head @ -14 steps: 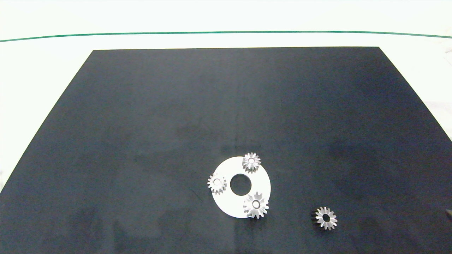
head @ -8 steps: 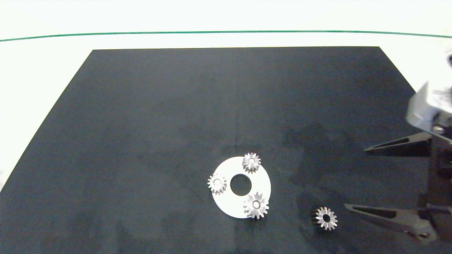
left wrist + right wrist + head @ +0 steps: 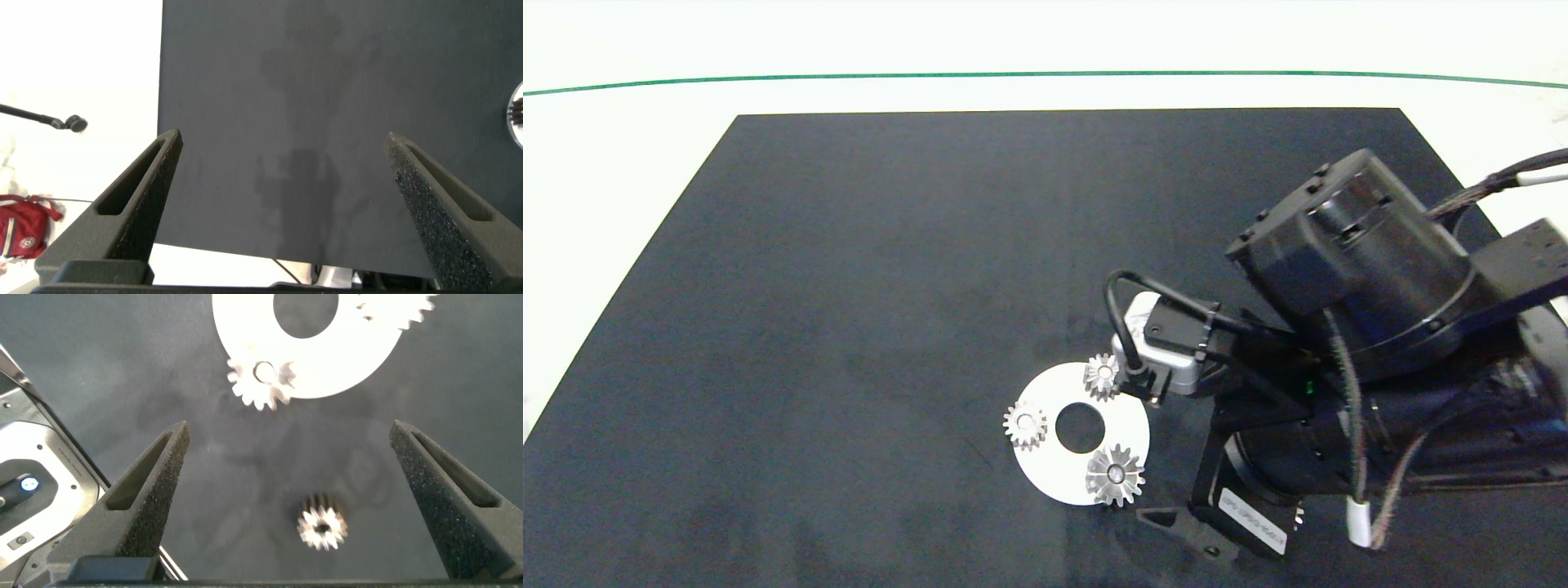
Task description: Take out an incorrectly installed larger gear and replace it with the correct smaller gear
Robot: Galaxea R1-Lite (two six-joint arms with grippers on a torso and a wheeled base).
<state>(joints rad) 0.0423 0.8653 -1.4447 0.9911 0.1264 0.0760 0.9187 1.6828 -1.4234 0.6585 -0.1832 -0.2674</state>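
Larger gear [image 3: 1115, 475], silvery with pointed teeth, sat on the white disc [image 3: 1054, 474]. Only the right wrist view showed the smaller gear [image 3: 322, 526] between the wide-spread right gripper [image 3: 298, 498]; the left gripper [image 3: 286, 204] gaped wide too.

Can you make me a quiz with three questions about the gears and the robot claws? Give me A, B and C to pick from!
1. Where is the smaller gear that is off the white disc?
A) on the bare white table
B) inside the disc's hole
C) on the dark mat, between the fingers of the right claw

2. How many gears sit on the white disc?
A) three
B) one
C) five

3. How is the right claw?
A) shut on a gear
B) open, gripping nothing
C) shut on nothing

Answers:
1. C: the right wrist view shows it lying on the mat between the two fingers.
2. A: the head view shows two little gears and the larger gear on the disc.
3. B: its fingers stand wide apart, clear of the gear.

The left claw hangs open by the mat's edge.
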